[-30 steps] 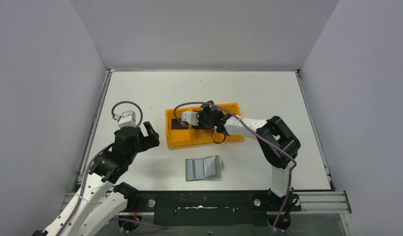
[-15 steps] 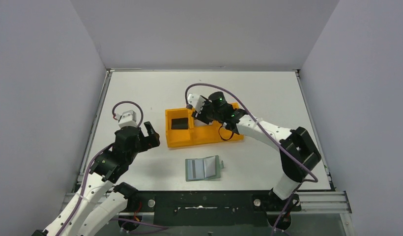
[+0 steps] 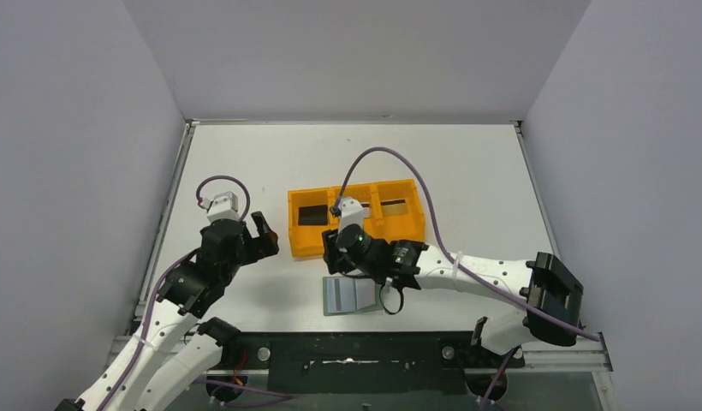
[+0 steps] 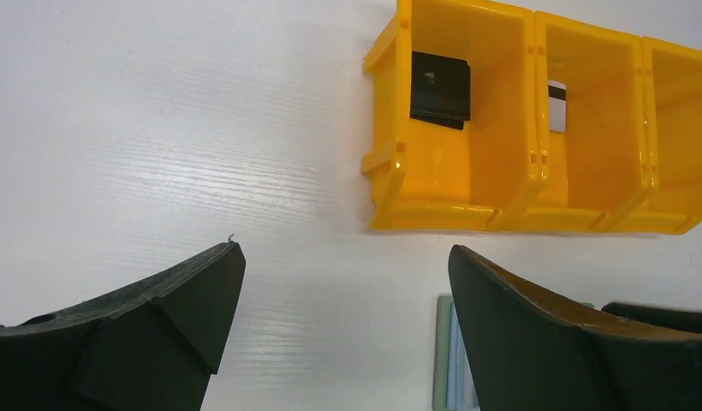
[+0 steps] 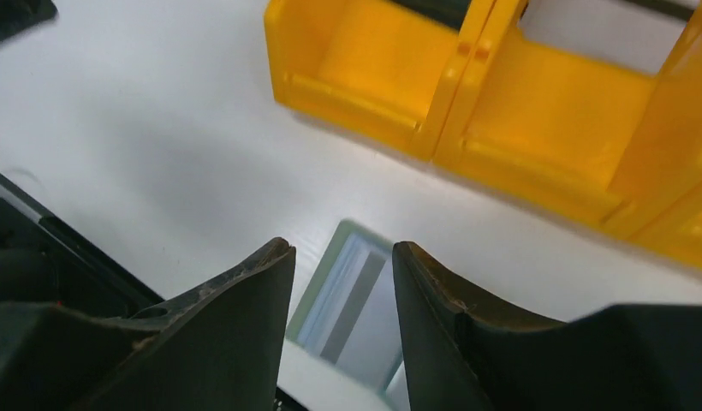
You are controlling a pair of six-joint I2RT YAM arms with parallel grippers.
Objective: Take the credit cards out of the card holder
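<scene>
1. Top external view: the left gripper (image 3: pixel 265 237) hovers over the table (image 3: pixel 467 171), just left of the orange tray (image 3: pixel 306 245). Its jaws are spread wide and hold nothing. The right gripper (image 3: pixel 332 257) hangs between the tray's near wall and the card holder (image 3: pixel 356 294), which lies unfolded near the front edge, pale blue side up. From here I cannot tell how far its jaws are apart. A black card (image 3: pixel 312 214) lies in the tray's left compartment, and a dark brownish card (image 3: pixel 395 207) in the right one. The right wrist partly hides the middle compartment.

2. Left wrist view: the left gripper (image 4: pixel 345 253) is wide apart, with only bare table between its fingers. The tray (image 4: pixel 433 188) stands ahead. The black card (image 4: pixel 440 86) leans at the back of the left compartment, and a silvery card (image 4: pixel 557 107) sits in the middle one. An edge of the card holder (image 4: pixel 446 351) shows at the bottom.

3. Right wrist view: the right gripper (image 5: pixel 343 250) is parted only narrowly and grips nothing. The card holder (image 5: pixel 348 300) shows below through the gap, but I cannot tell whether they touch. The tray (image 5: pixel 356 103) is beyond.
</scene>
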